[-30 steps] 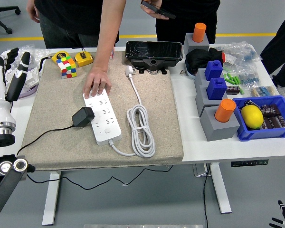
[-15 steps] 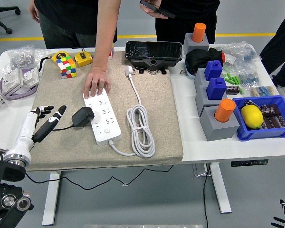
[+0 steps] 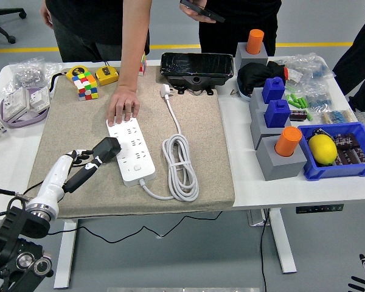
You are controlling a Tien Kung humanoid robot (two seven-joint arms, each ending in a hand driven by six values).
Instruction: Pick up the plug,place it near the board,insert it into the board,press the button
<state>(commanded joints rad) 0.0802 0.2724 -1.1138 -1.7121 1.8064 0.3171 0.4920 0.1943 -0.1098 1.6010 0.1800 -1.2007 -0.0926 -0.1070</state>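
On the tan felt mat, just left of the white power strip, lies the black boxy plug adapter (image 3: 107, 149), its thin black cord trailing off leftward and down over the mat's near edge. The robot's left hand (image 3: 85, 164), white-backed with black fingers, sits at the adapter's lower left; its fingertips reach up to the adapter's near corner, and whether they already pinch it or only touch it cannot be told from this view, since the fingers are bunched loosely and partly overlap the plug. The adapter thus lies up and to the right of the hand, toward the long white power strip (image 3: 132, 151), which runs diagonally from far left to near right with its sockets facing up and a button near its near end. The adapter's right side is touching or just beside the strip's left edge. A person's hand (image 3: 123, 106) presses flat on the strip's far end, seemingly steadying it. The strip's thick white cable (image 3: 180, 164) is coiled to its right on the beige mat (image 3: 201, 121). The left arm is plainly the nearer one; the right arm shows only as dark fingertips (image 3: 362, 281) at the lower right corner, well apart from the work.
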